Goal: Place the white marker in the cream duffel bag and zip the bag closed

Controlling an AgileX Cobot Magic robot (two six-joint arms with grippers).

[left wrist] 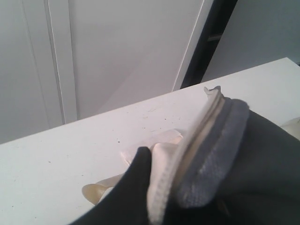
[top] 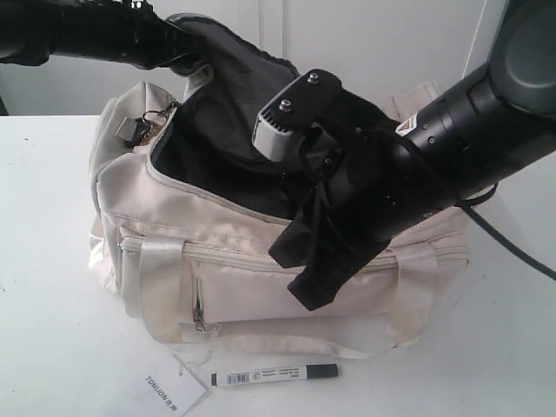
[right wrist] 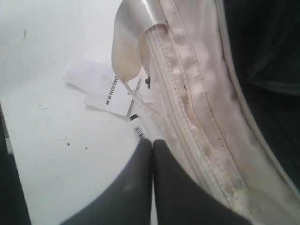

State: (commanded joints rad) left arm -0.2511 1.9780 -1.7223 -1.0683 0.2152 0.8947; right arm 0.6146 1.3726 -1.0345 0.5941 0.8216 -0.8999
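The cream duffel bag (top: 261, 287) stands on the white table with its top unzipped and its dark lining showing. At the back left my left gripper (top: 184, 45) is shut on the bag's opening flap and holds it up. In the left wrist view the cream zipper edge (left wrist: 161, 187) and the grey lining sit between the left gripper's (left wrist: 183, 187) fingers. The white marker (top: 274, 374) lies on the table just in front of the bag. My right gripper (top: 297, 278) hangs over the bag's front side, shut and empty. Just past its tips (right wrist: 152, 142) lies the marker (right wrist: 137, 126).
A white paper tag (top: 174, 391) printed TONLION lies left of the marker, tied to the bag. A black ring and clip (top: 135, 129) sit at the bag's left end. White wall panels stand behind the table.
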